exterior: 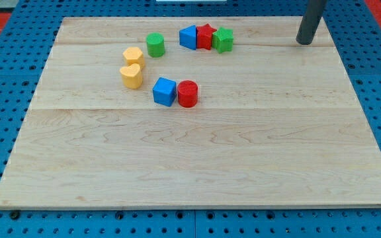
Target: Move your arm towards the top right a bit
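Camera view, pale wooden counter (197, 158), my tip (303, 42) of the dark rod near the counter's top right corner, no hand fitted, well apart from the green star-like block (223, 39), red block (206, 36), blue block (188, 37), other blocks nearer the top left.

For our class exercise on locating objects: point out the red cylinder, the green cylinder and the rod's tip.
red cylinder (187, 94), camera view, middle of its front side.
green cylinder (155, 45), camera view, middle of its body.
my tip (304, 42), camera view, the rod's very end, far right of all blocks.
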Available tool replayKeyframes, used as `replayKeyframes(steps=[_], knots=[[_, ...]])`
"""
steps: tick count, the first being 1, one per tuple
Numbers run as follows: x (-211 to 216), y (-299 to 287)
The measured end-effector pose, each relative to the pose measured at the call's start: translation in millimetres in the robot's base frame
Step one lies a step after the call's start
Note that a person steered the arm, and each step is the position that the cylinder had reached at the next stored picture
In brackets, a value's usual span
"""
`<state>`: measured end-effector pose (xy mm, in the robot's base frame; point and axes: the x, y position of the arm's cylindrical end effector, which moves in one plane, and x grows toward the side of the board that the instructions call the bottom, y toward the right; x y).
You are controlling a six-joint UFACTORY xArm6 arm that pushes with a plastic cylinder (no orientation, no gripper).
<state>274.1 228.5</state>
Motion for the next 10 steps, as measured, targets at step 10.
replayKeyframes(steps=[10], knots=[[62, -133]])
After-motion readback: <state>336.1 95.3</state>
